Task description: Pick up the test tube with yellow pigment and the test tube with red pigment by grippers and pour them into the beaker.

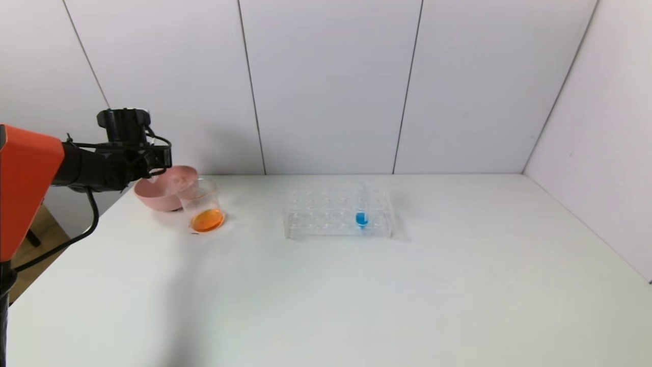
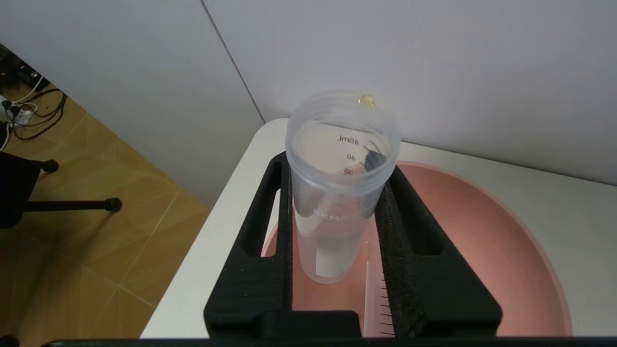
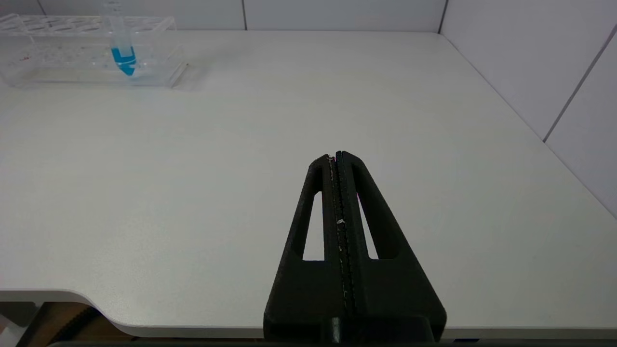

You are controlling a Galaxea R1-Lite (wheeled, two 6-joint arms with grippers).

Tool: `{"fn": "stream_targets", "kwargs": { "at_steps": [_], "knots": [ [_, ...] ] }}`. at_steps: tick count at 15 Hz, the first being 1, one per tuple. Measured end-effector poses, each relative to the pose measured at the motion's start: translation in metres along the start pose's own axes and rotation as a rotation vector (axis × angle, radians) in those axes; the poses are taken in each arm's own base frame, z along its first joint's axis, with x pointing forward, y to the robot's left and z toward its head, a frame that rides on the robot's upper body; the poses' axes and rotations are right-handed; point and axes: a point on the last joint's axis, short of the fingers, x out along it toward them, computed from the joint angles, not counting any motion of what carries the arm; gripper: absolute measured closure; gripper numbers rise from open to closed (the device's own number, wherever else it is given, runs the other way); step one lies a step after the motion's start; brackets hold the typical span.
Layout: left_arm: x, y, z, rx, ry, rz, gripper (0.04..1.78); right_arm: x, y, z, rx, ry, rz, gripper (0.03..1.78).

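Note:
My left gripper (image 1: 159,164) (image 2: 337,166) is shut on a clear tube (image 2: 337,202) with printed volume marks and holds it over the pink bowl (image 1: 162,198). The tube looks empty, with one yellow drop (image 2: 366,100) at its rim. A second clear tube with black graduation marks (image 2: 377,301) lies in the bowl under the gripper; no colour shows in it. The beaker (image 1: 202,204) stands just in front of the bowl and holds orange liquid (image 1: 207,220). My right gripper (image 3: 336,155) is shut and empty above the table's near right part.
A clear tube rack (image 1: 338,214) (image 3: 72,53) stands mid-table with one blue-liquid tube (image 1: 361,218) (image 3: 123,53). The pink bowl's rim (image 2: 511,217) sits near the table's far left corner, with the floor beyond the left edge. Walls close off the back and right.

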Motion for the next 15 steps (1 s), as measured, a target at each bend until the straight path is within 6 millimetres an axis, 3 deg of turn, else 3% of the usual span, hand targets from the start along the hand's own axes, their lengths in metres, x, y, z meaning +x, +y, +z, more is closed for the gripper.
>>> {"fn": "stream_targets", "kwargs": {
  "at_steps": [8, 10, 15],
  "knots": [
    [-0.004, 0.001, 0.004, -0.011, -0.013, -0.014, 0.19, 0.000, 0.000, 0.000, 0.000, 0.000, 0.000, 1.70],
    [-0.006, 0.002, 0.007, -0.011, -0.025, -0.010, 0.07, 0.000, 0.000, 0.000, 0.000, 0.000, 0.000, 1.70],
    [-0.025, 0.010, 0.030, 0.034, -0.102, 0.025, 0.06, 0.000, 0.000, 0.000, 0.000, 0.000, 0.000, 1.70]
  ]
}}
